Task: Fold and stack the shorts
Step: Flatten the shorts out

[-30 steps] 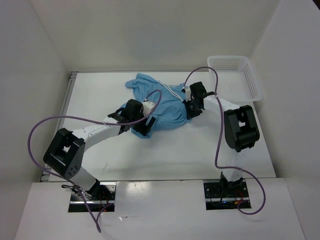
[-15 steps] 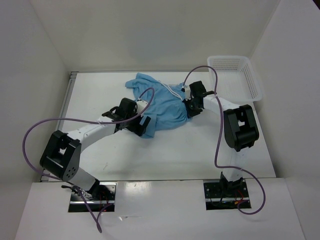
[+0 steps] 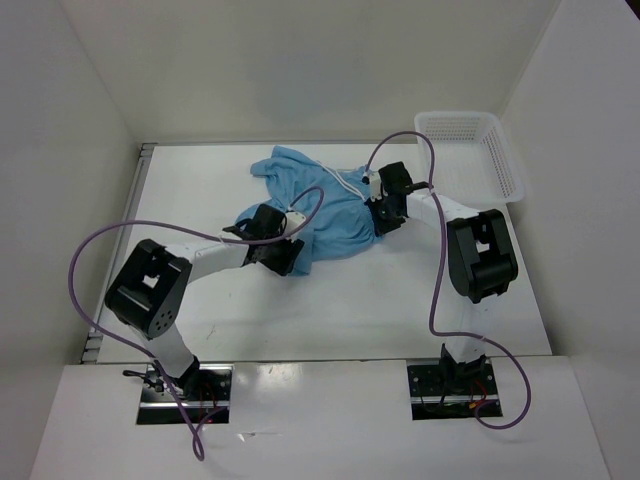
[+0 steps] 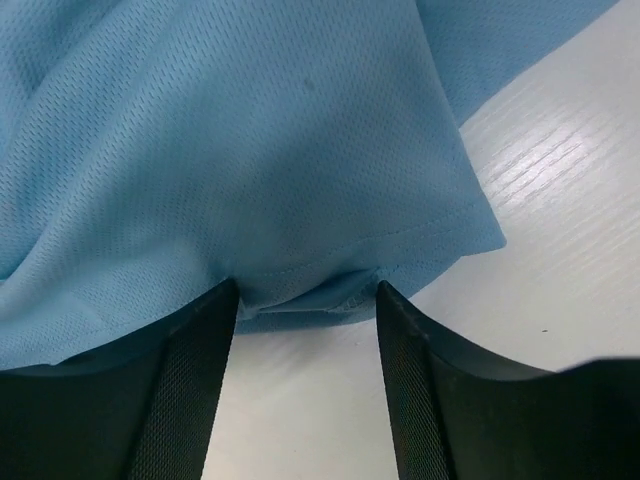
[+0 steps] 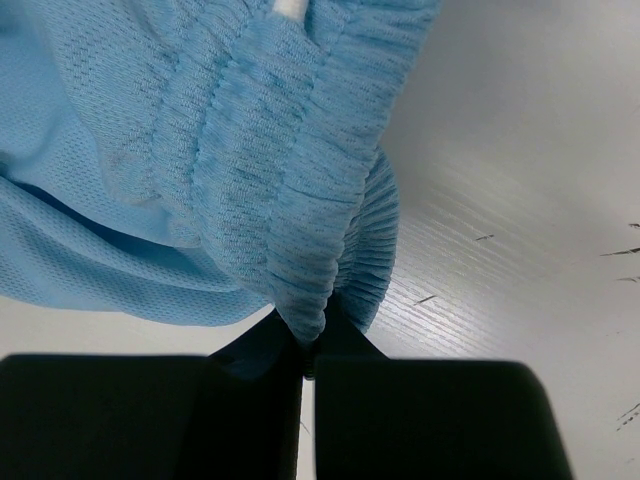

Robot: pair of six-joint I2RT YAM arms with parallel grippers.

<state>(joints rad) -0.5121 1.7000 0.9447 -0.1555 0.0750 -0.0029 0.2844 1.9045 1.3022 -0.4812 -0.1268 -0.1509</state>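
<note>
The light blue shorts lie crumpled on the white table, with the white drawstring near their right side. My left gripper is at the shorts' lower left hem. In the left wrist view the gripper is open, and the hem lies between its fingertips on the table. My right gripper is at the shorts' right edge. In the right wrist view it is shut on the gathered waistband.
A white mesh basket stands at the table's back right corner. Purple cables loop over both arms. White walls close in the table at the back and on both sides.
My left arm's elbow has swung to the right, and the left gripper has shifted slightly at the hem. The right arm and the shorts have barely moved.
</note>
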